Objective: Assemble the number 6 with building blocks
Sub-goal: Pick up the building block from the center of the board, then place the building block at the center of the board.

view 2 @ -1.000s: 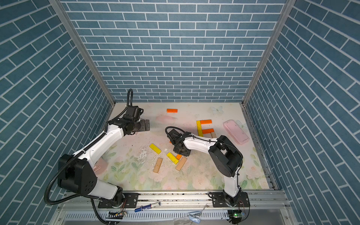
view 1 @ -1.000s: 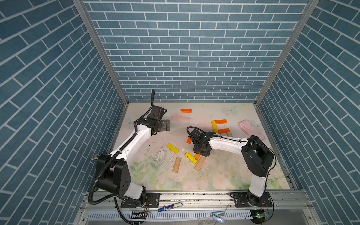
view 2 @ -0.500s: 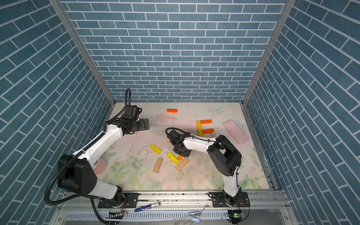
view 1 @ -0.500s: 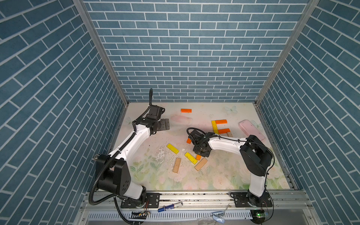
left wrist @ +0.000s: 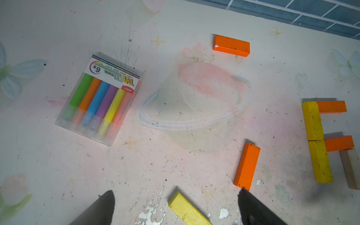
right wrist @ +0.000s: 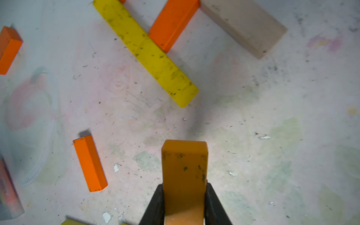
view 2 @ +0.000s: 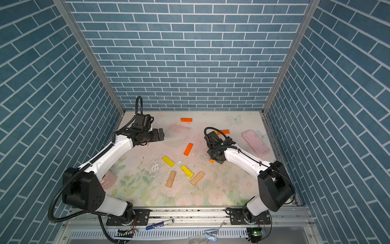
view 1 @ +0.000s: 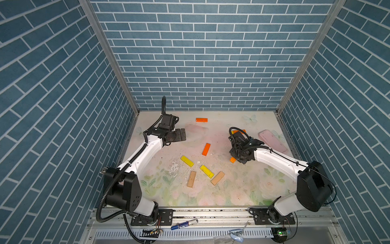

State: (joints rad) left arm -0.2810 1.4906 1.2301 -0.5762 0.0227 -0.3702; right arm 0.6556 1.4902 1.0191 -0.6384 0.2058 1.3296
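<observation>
Block of orange wood (right wrist: 184, 165) sat clamped in my right gripper (right wrist: 184, 194) over the mat (right wrist: 272, 116), left gripper (left wrist: 176, 194) spread idle; I feared a careless placement would knock the nearby yellow column (right wrist: 155, 54) askew.

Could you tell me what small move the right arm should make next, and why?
Probably carry the orange block in the right claw to the yellow column's free end, laying it across toward the tan block: the 6 has no bottom bar yet.
</observation>
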